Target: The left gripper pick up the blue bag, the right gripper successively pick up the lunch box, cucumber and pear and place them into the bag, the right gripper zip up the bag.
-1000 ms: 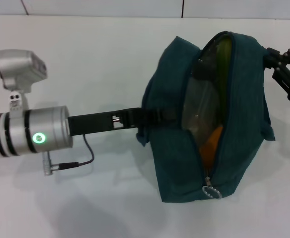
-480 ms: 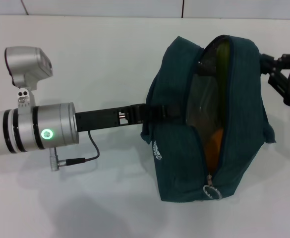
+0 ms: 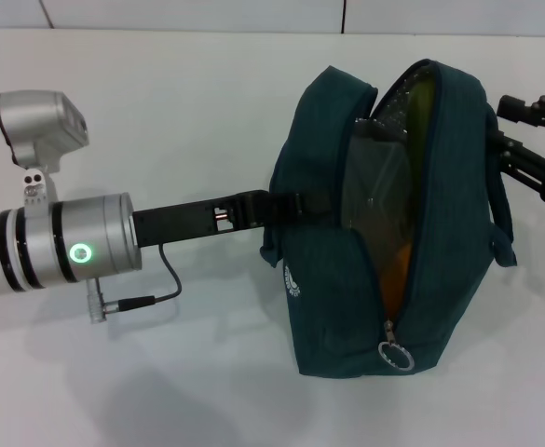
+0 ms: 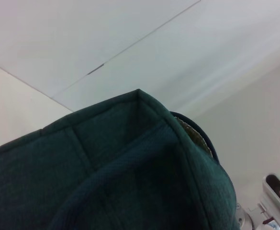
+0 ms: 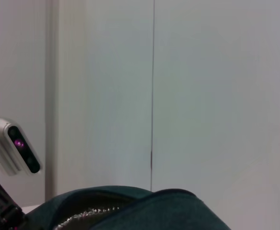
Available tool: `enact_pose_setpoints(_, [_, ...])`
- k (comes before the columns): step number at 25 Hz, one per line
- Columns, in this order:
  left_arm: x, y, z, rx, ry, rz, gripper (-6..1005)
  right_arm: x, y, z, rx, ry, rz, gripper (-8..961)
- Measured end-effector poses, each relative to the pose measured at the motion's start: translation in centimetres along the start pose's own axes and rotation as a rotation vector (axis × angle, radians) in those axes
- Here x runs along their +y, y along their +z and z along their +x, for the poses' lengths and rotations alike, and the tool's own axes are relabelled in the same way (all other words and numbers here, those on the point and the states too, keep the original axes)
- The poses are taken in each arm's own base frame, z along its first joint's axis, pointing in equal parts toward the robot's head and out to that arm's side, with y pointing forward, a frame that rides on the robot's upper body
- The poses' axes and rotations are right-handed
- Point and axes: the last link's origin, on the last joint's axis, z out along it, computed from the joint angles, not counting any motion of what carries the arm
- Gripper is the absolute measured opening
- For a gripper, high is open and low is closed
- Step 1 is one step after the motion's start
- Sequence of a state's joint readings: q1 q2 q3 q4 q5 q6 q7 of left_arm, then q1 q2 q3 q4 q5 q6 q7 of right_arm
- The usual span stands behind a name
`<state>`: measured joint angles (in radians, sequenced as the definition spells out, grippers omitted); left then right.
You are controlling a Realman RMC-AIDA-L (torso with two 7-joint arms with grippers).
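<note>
The blue bag's (image 4: 130, 163) teal fabric corner fills the lower view, its seams meeting at a peak against pale wall panels (image 4: 130, 43).

Bright, even overhead light, white tabletop (image 3: 188, 102) nearly washed out, soft faint shadows below the blue bag (image 3: 393, 233) and left arm, silver foil lining glinting inside the bag, near fabric soft-focused in left wrist view

Over the last half second, the left gripper (image 3: 295, 207) and its wrist have drawn slightly back; the blue bag (image 3: 440, 223) has tilted, its zipper ring (image 3: 393, 355) hanging lower; the right gripper (image 3: 533, 140) has opened slightly beside the bag.
</note>
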<state>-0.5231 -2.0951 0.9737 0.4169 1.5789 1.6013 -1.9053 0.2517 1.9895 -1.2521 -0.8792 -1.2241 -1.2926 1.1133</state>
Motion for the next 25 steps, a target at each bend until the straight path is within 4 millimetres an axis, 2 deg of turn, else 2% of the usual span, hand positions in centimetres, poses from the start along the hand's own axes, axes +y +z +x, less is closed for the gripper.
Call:
enact_pose_setpoints(6, [-0.1,-0.3,-0.2,0.007,-0.007,0.007,37,0.3,-0.7,0.0,-0.015,0.004,-0.008,375])
enact_pose_setpoints(12, [-0.2,-0.4,-0.3,0.009,-0.011,0.008,36,1.1,-3.4,-1.1,-0.128,-0.011,-0.044,569])
enact_pose_setpoints(15, [-0.2,-0.4,-0.4,0.009,-0.013,0.008,36,2.0,-4.4,-1.7,-0.192,-0.028,-0.1,623])
enact_pose_setpoints(20, [-0.1,-0.4,-0.3,0.015,-0.013,0.005,37,4.5,-4.9,-1.9,-0.237,-0.029,-0.272,622])
enact_pose_setpoints(25, [-0.1,-0.4,-0.3,0.024,-0.015,0.0,38,7.7,-5.0,-0.4,-0.214,-0.021,-0.453,620])
